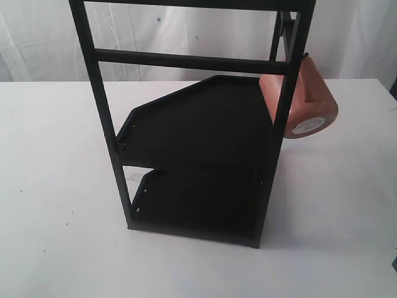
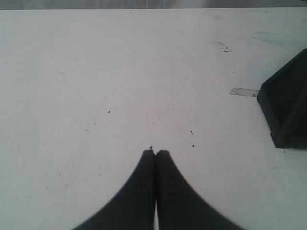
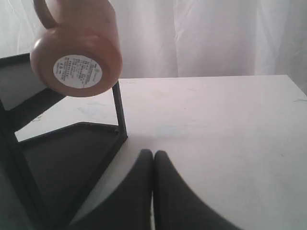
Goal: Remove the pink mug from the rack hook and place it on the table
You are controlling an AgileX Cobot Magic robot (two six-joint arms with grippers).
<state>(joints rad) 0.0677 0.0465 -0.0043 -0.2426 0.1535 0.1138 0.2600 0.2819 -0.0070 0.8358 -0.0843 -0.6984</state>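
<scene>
The pink mug [image 1: 307, 99] hangs by its handle from the rack hook [image 1: 305, 56] on the right post of the black two-shelf rack [image 1: 198, 124], tilted with its white-stickered base toward the camera. In the right wrist view the pink mug [image 3: 76, 50] hangs up and to one side of my right gripper [image 3: 153, 152], which is shut with nothing in it and sits high over the table [image 3: 216, 124]. My left gripper [image 2: 155, 152] is shut and empty over the bare table [image 2: 120, 86]. Neither gripper shows in the exterior view.
The rack's lower shelf corner [image 2: 287, 112] lies off to one side of my left gripper. A white curtain [image 1: 186, 31] hangs behind the table [image 1: 56, 186]. A strip of clear tape [image 2: 243, 92] is stuck on the tabletop near the rack.
</scene>
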